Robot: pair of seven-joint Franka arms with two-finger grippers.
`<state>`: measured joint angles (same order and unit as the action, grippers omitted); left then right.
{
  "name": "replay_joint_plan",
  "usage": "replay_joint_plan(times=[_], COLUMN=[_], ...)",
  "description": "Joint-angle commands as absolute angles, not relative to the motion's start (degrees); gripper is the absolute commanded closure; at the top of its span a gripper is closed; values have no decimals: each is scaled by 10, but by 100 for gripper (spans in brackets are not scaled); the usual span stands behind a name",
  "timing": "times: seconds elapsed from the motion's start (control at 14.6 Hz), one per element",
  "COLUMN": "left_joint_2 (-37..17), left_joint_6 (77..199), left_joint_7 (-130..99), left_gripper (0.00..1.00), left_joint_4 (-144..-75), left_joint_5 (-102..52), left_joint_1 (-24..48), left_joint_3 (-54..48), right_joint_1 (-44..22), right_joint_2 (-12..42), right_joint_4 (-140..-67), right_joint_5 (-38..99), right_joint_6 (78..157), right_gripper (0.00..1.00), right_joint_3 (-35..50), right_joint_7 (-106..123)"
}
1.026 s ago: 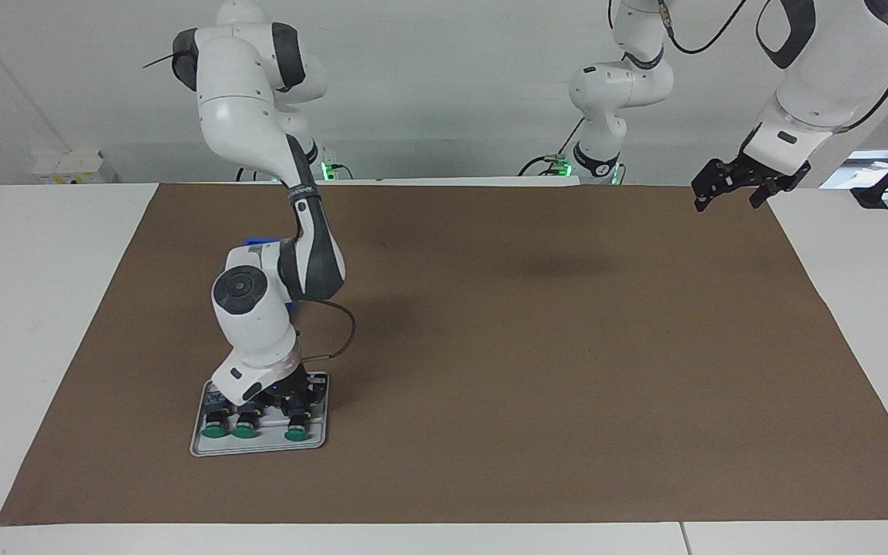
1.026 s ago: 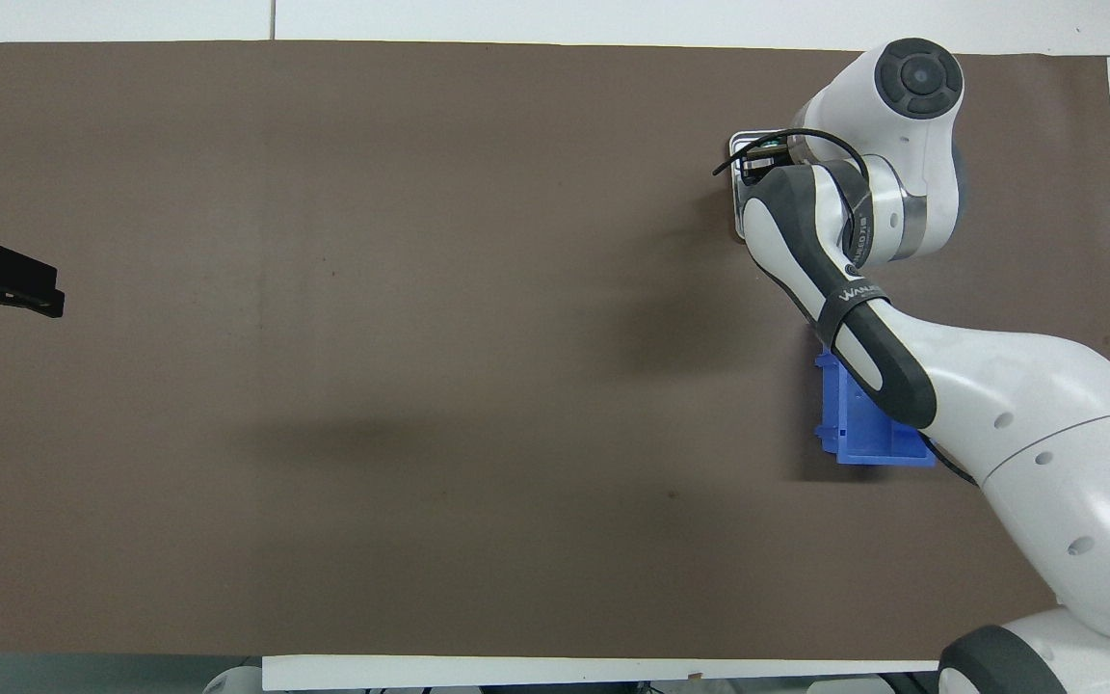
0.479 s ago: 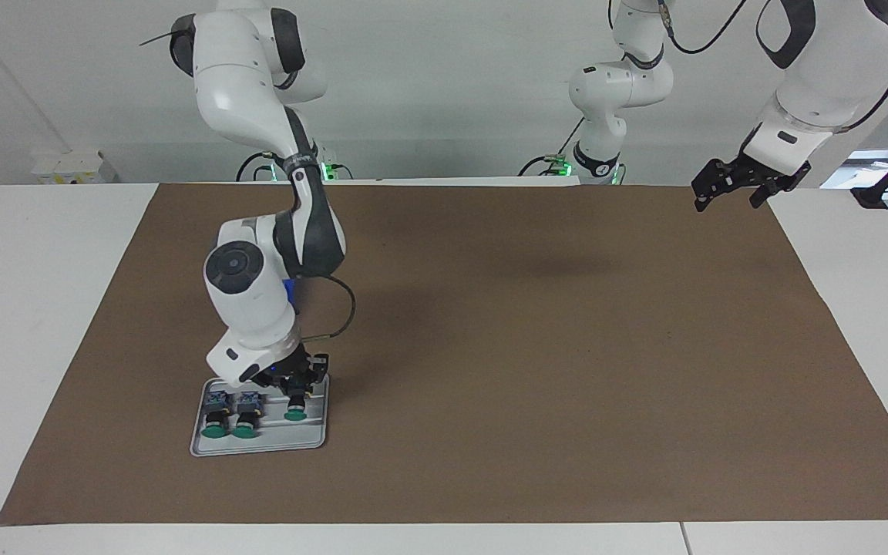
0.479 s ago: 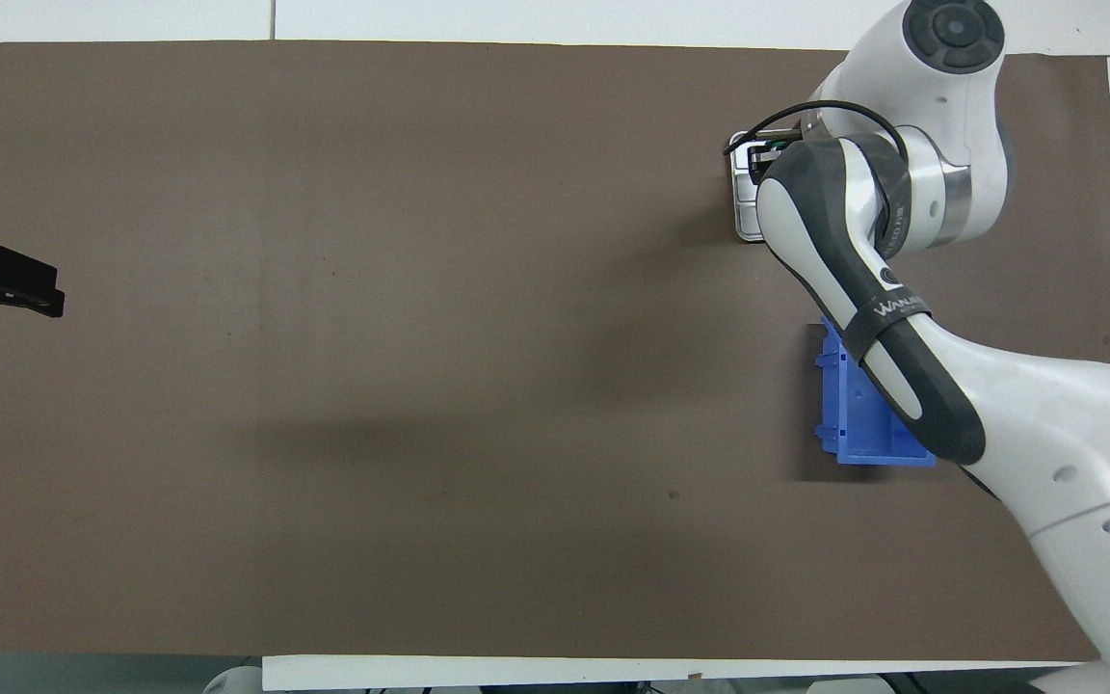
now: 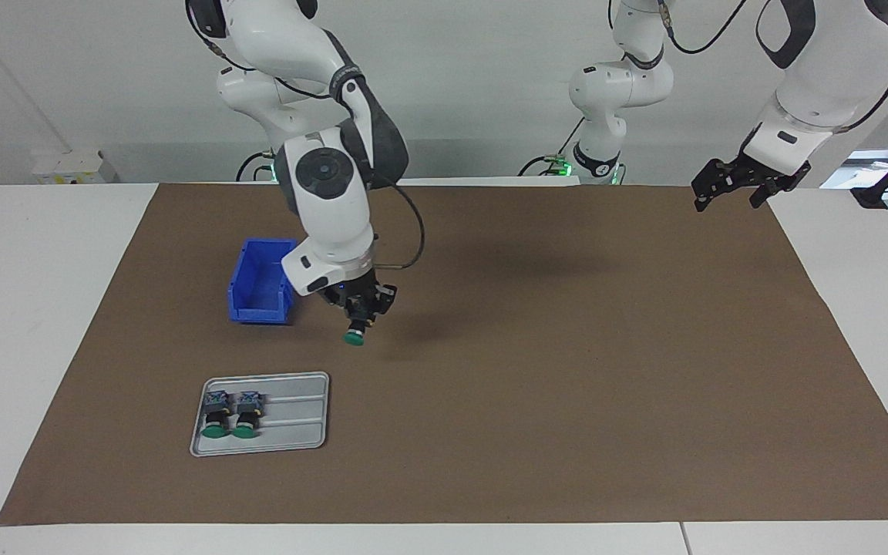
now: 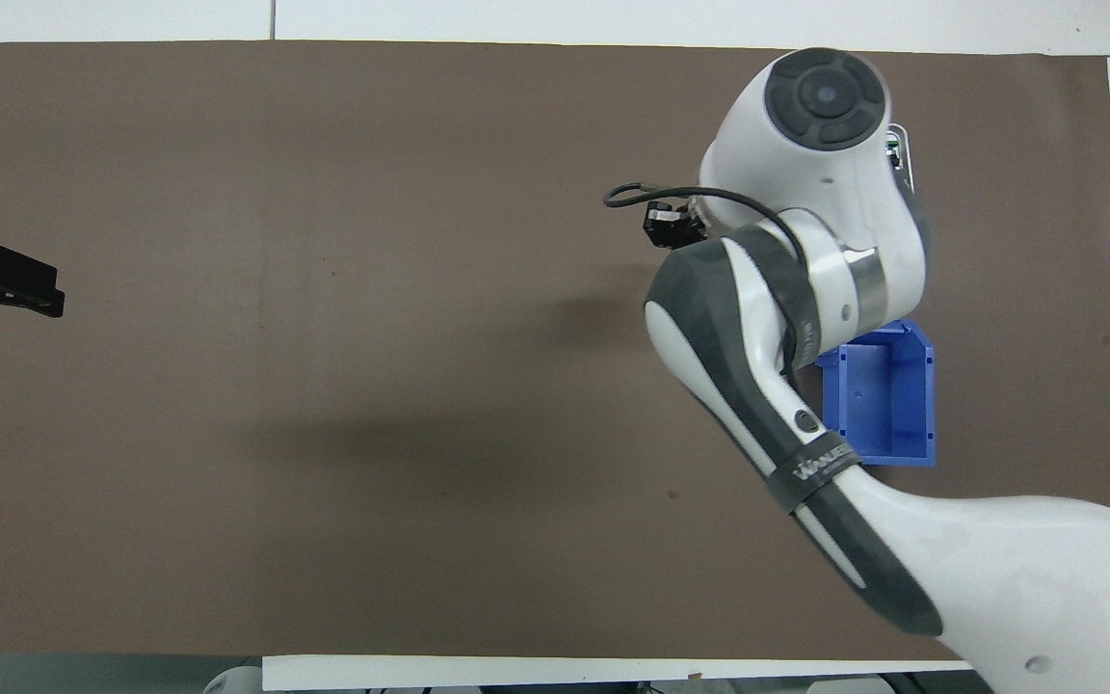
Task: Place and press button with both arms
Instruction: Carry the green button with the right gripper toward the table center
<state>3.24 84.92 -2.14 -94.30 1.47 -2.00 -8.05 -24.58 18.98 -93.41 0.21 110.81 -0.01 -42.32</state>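
A: Brown mat (image 5: 567, 370) spans table; right gripper (image 5: 357, 312) clamps the button (image 5: 354, 334), cap sideways, over mat beside blue bin (image 5: 259, 289).

B: Left gripper (image 5: 748, 185) waits, spread, empty. Risk: slanted grip, button topples on placement.

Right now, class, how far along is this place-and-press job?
Done: the right gripper has one button picked up, shut on it, over the mat beside the blue bin. Two other buttons lie on the grey tray. Left: placing and pressing; the left gripper waits open.
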Motion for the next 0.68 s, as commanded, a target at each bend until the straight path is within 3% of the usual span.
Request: replay_joint_plan(times=[0.0, 0.62], left_joint_2=[50, 50], left_joint_6=[861, 860], left_joint_7=[-18, -21], left_gripper=[0, 0], left_joint_4=[-963, -963], left_joint_5=[18, 18], left_joint_1=[-22, -24], left_joint_3=[-80, -80], right_joint_1=[-294, -356], right_joint_2=[198, 246], right_joint_4=[-944, -910], right_joint_5=[-3, 4], right_joint_6=[1120, 1161], right_gripper=[100, 97], right_joint_3=[-3, -2], right_joint_7=[-550, -1003])
